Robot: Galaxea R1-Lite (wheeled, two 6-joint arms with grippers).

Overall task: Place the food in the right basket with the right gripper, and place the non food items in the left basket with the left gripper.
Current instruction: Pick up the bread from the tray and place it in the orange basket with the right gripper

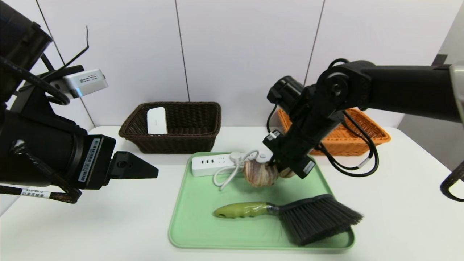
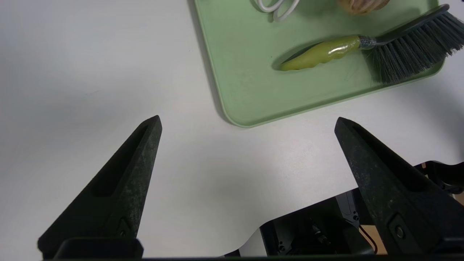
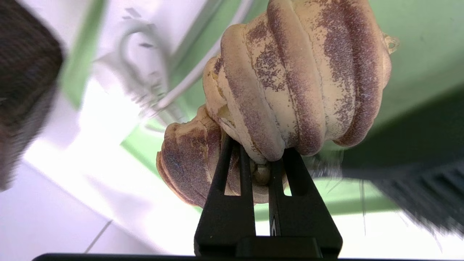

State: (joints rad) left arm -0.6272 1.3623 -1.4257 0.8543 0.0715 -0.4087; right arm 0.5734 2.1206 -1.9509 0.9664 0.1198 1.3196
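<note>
Right end effector pinching the garlic over the green tray.
We see its fingers nearly closed on the garlic, seemingly lifted just off the tray beside the power strip; the brush lies nearer us, while our left end effector hangs wide open above the tabletop.
</note>
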